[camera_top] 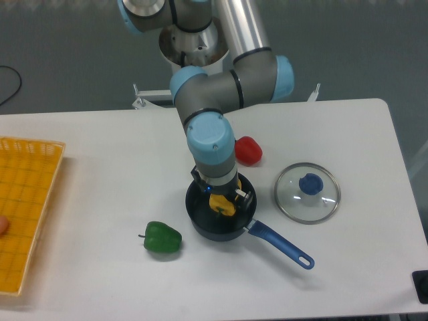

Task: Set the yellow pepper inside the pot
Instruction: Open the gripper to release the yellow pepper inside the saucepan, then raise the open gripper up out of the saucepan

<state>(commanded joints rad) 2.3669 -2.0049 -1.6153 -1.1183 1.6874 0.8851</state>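
glossy yellow pepper (223, 204) sits inside the round dark pot (200, 226), pinched between the gripper (224, 200) fingers. long blue handle points to 4 o'clock. smooth green pepper (162, 237) at 8 o'clock, red pepper (248, 150) at 1 o'clock, glass lid (307, 192) at 3 o'clock. no readable writing.

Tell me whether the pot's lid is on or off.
Off. The glass lid lies flat on the table, right of the pot.

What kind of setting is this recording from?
Likely a robotics lab tabletop, not a real kitchen: a bare white table, toy peppers such as the green pepper, and an industrial arm with its gripper over the pot.
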